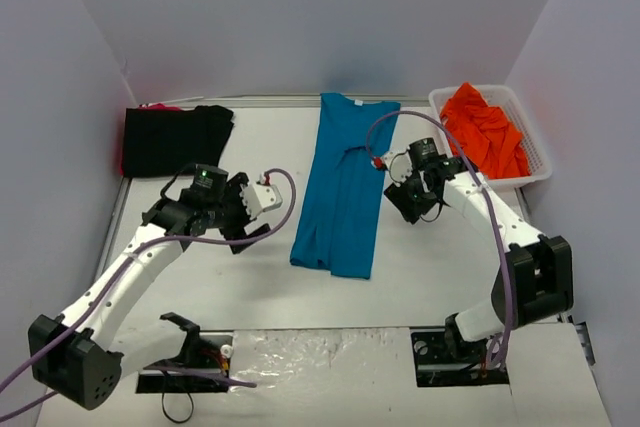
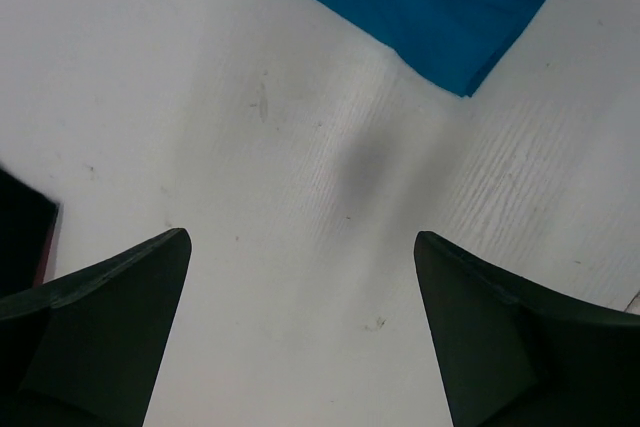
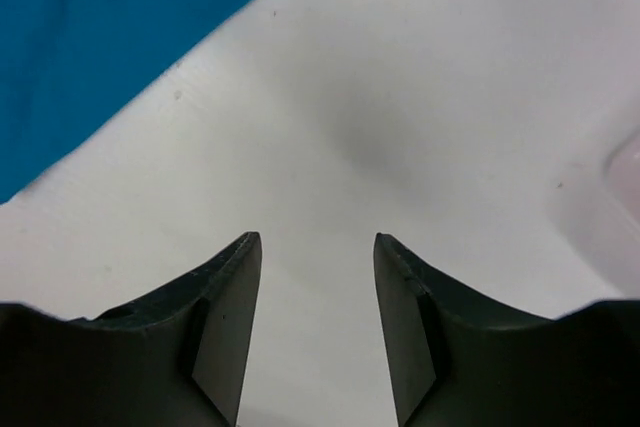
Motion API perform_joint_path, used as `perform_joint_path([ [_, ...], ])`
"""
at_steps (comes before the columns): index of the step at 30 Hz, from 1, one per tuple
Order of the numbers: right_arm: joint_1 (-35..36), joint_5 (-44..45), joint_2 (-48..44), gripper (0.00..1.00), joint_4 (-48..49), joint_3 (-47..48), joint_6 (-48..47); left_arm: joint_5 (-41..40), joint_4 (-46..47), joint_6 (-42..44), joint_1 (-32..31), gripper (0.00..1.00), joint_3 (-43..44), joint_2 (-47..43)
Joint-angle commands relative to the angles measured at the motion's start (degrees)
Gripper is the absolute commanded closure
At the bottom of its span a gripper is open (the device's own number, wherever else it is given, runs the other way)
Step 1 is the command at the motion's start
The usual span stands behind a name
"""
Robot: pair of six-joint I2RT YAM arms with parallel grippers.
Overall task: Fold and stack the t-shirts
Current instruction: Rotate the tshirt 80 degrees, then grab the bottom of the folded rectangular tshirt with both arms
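Okay, teal t-shirt [image 1: 343,187]: folded into a long strip, tabletop [image 1: 430,267] centre
black t-shirt [image 1: 175,139]: 10 o'clock corner
orange t-shirt [image 1: 487,132]: heaped in basket [image 1: 540,162], 2 o'clock
left fingers [image 2: 150,277]: wide apart, empty (teal at their 1 o'clock)
right fingers [image 3: 225,287]: apart, empty, over bare tabletop

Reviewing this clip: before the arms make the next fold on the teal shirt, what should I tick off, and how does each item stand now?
1. ok: left claw open and empty, over bare table left of the teal t-shirt.
2. ok: right claw open and empty, over bare table on the shirt's right.
3. ok: teal t-shirt lies as a long narrow strip, sides folded in.
4. ok: black t-shirt folded at the far left, clear of both arms.
5. not ok: orange t-shirt unfolded, bunched in the white basket.
6. cannot tell: whether the strip's hidden layers are smooth.
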Motion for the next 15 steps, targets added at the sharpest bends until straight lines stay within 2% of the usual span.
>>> perform_joint_path([
  [1, -5.24, -6.37, -8.72, 0.55, -1.01, -2.23, 1.35, -3.72, -1.2, 2.94, -4.23, 0.06, -1.47, 0.33],
  [6, -15.62, -16.55, -10.59, 0.53, -0.21, -1.63, 1.0, -13.2, 4.51, 3.38, -16.6, 0.06, -4.28, 3.06],
  [8, -17.03, -19.73, -8.14, 0.53, -0.3, -0.92, 1.35, -14.88, 7.49, 3.64, -18.82, 0.06, -5.78, 4.29],
  [9, -19.91, -20.87, -7.0, 0.53, -0.21, -0.74, 1.79, -17.33, 8.98, 3.9, -19.88, 0.06, -6.65, 4.38],
  [15, -20.64, -22.81, -2.16, 0.53, -0.65, -1.01, 2.76, -20.69, 20.84, 4.61, -26.02, 0.06, -10.61, 9.82],
])
